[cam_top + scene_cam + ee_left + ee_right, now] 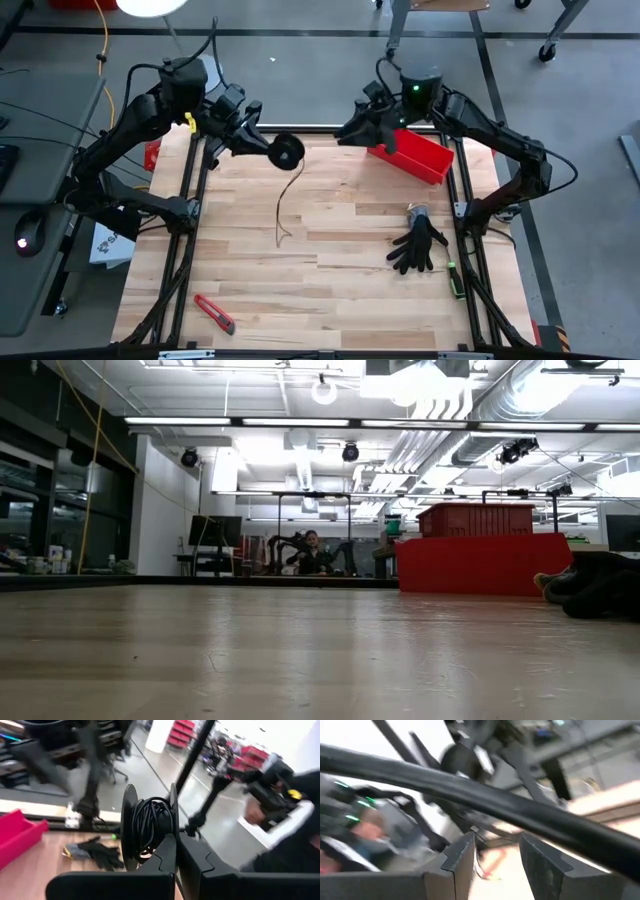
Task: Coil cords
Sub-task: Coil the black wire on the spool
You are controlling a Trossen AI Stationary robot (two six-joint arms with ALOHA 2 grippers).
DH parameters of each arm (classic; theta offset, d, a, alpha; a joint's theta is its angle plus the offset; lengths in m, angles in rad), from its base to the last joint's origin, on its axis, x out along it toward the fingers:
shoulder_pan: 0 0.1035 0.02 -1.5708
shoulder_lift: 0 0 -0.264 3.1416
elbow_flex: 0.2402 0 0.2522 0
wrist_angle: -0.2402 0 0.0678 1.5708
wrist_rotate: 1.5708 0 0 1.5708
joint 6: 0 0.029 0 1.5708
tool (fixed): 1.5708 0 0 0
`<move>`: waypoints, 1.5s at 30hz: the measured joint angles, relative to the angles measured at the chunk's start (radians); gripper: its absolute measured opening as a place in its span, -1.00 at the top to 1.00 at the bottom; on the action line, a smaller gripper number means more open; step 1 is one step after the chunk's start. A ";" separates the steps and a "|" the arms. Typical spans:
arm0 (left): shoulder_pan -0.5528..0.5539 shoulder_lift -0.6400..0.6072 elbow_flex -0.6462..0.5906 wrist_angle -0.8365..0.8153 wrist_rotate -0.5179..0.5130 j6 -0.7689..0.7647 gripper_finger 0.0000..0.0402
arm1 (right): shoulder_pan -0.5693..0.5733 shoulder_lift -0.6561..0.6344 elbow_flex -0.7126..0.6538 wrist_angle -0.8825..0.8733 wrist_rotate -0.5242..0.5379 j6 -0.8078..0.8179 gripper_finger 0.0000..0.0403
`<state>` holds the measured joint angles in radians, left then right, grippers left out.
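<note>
A small round black spool (287,151) with dark cord wound on it (150,825) hangs above the table's far edge, with my left gripper (262,145) shut on it. A thin dark cord (284,205) drops from the spool toward the wood, its end (280,240) in the air. To the spool's right, my right gripper (346,131) stands open with nothing between its fingers (465,857). A thick black arm cable (520,810) crosses in front of them. My left gripper pinches one flange of the spool at its rim (173,832) between its two fingers (162,862). The fingers come about level from the table's left side. The spool is lifted clear, standing on edge. The cord hangs slack below it, its end clear of the table.
A red bin (418,157) stands at the far right, right under my right arm. A black glove (418,246) lies at mid right, with a green tool (455,280) beside it. A red cutter (214,313) lies near the front left. Bare wood (330,290) spreads across the middle.
</note>
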<state>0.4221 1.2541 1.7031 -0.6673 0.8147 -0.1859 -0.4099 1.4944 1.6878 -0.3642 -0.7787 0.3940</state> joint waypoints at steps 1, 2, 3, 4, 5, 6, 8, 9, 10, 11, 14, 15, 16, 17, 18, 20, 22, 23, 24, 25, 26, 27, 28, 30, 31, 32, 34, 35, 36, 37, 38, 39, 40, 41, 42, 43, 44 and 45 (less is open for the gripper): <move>0.000 0.000 0.000 -0.021 0.017 0.017 1.00 | 0.001 0.000 0.000 -0.048 0.027 -0.037 0.26; 0.000 0.000 0.000 -0.042 0.025 0.033 1.00 | 0.000 0.000 0.000 -0.101 0.061 -0.081 0.26; 0.000 0.000 0.000 -0.062 0.026 0.048 1.00 | 0.000 0.000 0.000 -0.146 0.099 -0.123 0.26; 0.000 0.000 0.000 -0.085 0.026 0.067 1.00 | 0.000 0.000 0.000 -0.189 0.144 -0.165 0.26; 0.000 0.000 0.000 -0.107 0.025 0.088 1.00 | 0.000 0.000 0.000 -0.220 0.191 -0.199 0.26; 0.000 0.000 0.000 -0.126 0.018 0.110 1.00 | 0.001 0.003 0.000 -0.240 0.229 -0.225 0.26; -0.004 0.000 0.000 -0.160 0.002 0.150 1.00 | 0.004 0.006 0.000 -0.248 0.257 -0.253 0.26; -0.008 0.000 0.000 -0.173 -0.012 0.168 1.00 | 0.008 0.007 0.000 -0.248 0.257 -0.266 0.26; -0.011 0.000 0.000 -0.186 -0.026 0.184 1.00 | 0.017 0.009 0.000 -0.246 0.258 -0.281 0.26; -0.013 0.000 0.000 -0.200 -0.035 0.198 1.00 | 0.025 0.011 0.000 -0.242 0.260 -0.291 0.26; -0.014 0.001 0.000 -0.229 -0.036 0.223 1.00 | 0.044 0.020 0.000 -0.246 0.263 -0.310 0.26; -0.014 0.000 0.000 -0.242 -0.036 0.230 1.00 | 0.054 0.024 0.000 -0.246 0.263 -0.316 0.26; -0.014 0.000 0.000 -0.257 -0.036 0.238 1.00 | 0.062 0.026 0.000 -0.247 0.264 -0.320 0.26; -0.014 0.000 0.000 -0.269 -0.040 0.247 1.00 | 0.070 0.028 0.000 -0.246 0.265 -0.324 0.26; -0.014 0.000 0.000 -0.274 -0.047 0.255 1.00 | 0.080 0.031 0.000 -0.243 0.273 -0.325 0.26; -0.014 0.000 0.000 -0.274 -0.067 0.268 1.00 | 0.098 0.037 0.000 -0.239 0.282 -0.339 0.26; -0.018 0.003 0.000 -0.271 -0.080 0.270 1.00 | 0.116 0.050 0.000 -0.246 0.301 -0.358 0.26; -0.020 0.004 0.000 -0.271 -0.081 0.270 1.00 | 0.123 0.056 0.000 -0.246 0.307 -0.364 0.26; -0.022 0.005 0.000 -0.272 -0.084 0.269 1.00 | 0.127 0.062 0.000 -0.246 0.309 -0.371 0.26; -0.027 0.008 0.000 -0.272 -0.084 0.269 1.00 | 0.131 0.067 0.000 -0.246 0.316 -0.376 0.26; -0.033 0.009 0.000 -0.271 -0.084 0.269 1.00 | 0.135 0.070 0.000 -0.246 0.334 -0.376 0.26; -0.041 0.009 0.000 -0.272 -0.084 0.269 1.00 | 0.137 0.071 0.000 -0.246 0.350 -0.377 0.26; -0.047 0.009 0.000 -0.272 -0.084 0.269 1.00 | 0.138 0.072 0.000 -0.246 0.371 -0.385 0.26; -0.063 0.009 0.000 -0.271 -0.084 0.268 1.00 | 0.138 0.072 0.000 -0.246 0.379 -0.412 0.26; -0.070 0.009 0.000 -0.271 -0.084 0.267 1.00 | 0.138 0.072 0.000 -0.247 0.383 -0.420 0.26; -0.077 0.009 0.000 -0.271 -0.085 0.266 1.00 | 0.138 0.072 0.000 -0.252 0.387 -0.423 0.26; -0.088 0.009 0.000 -0.269 -0.087 0.264 1.00 | 0.138 0.072 0.000 -0.264 0.387 -0.435 0.26; -0.092 0.009 0.000 -0.266 -0.090 0.257 1.00 | 0.139 0.072 0.000 -0.272 0.387 -0.450 0.26; -0.096 0.011 0.000 -0.260 -0.092 0.250 1.00 | 0.142 0.073 0.000 -0.286 0.387 -0.465 0.26; -0.099 0.012 0.000 -0.254 -0.092 0.243 1.00 | 0.144 0.077 0.000 -0.292 0.387 -0.479 0.26; -0.100 0.014 0.000 -0.254 -0.093 0.239 1.00 | 0.146 0.079 0.000 -0.293 0.387 -0.482 0.26; -0.102 0.015 0.000 -0.255 -0.097 0.233 1.00 | 0.147 0.082 0.000 -0.300 0.386 -0.481 0.26; -0.104 0.017 0.000 -0.255 -0.101 0.231 1.00 | 0.149 0.084 0.000 -0.305 0.385 -0.482 0.26; -0.106 0.019 0.000 -0.254 -0.103 0.231 1.00 | 0.153 0.088 0.000 -0.301 0.383 -0.483 0.26; -0.110 0.019 0.000 -0.254 -0.105 0.230 1.00 | 0.156 0.088 0.000 -0.297 0.380 -0.483 0.26; -0.111 0.021 0.000 -0.254 -0.111 0.227 1.00 | 0.159 0.088 0.000 -0.300 0.374 -0.482 0.26; -0.113 0.025 0.000 -0.253 -0.118 0.224 1.00 | 0.163 0.089 0.000 -0.304 0.363 -0.482 0.26; -0.117 0.026 0.000 -0.252 -0.125 0.223 1.00 | 0.167 0.092 0.000 -0.307 0.351 -0.482 0.26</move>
<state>0.3050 1.2803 1.7035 -0.9197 0.6893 0.0376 -0.2424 1.5866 1.6875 -0.6708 -0.4272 -0.0875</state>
